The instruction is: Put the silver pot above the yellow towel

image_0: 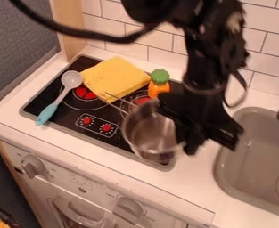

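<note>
The black gripper [211, 143] hangs over the counter at the right edge of the stove, with its two fingertips nearly together. Directly left of it is the silver pot [146, 131], at the stove's front right. The gripper overlaps the pot's right rim, and whether they touch I cannot tell. The pot's thin wire handle points to the upper left, towards the towel. A folded yellow towel [116, 78] lies on the back left of the stove.
On the black stove [67, 107], a spoon with a blue handle [48, 112] lies at the left. An orange toy with a green top [159, 84] stands right of the towel. A grey sink [248, 164] is at the right, a tiled wall [165, 42] behind.
</note>
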{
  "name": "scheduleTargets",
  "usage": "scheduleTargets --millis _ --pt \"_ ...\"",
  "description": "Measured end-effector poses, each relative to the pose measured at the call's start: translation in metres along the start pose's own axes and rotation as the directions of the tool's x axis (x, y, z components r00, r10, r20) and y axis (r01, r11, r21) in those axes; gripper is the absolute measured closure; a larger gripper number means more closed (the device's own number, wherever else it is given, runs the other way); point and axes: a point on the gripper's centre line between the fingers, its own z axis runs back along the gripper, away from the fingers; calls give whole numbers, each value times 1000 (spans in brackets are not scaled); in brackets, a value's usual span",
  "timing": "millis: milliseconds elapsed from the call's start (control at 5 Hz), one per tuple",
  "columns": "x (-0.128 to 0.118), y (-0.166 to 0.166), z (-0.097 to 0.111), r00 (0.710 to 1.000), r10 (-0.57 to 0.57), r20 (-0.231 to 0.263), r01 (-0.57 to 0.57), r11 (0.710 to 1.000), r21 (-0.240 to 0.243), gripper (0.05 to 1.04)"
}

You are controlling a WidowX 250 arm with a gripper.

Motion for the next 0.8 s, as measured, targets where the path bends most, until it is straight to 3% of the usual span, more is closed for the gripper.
scheduleTargets --millis 400,800 --pt "40 64 14 990 136 26 -137 989 52 1006" --pt "78 104 -1 981 194 22 -195 975 102 1006"
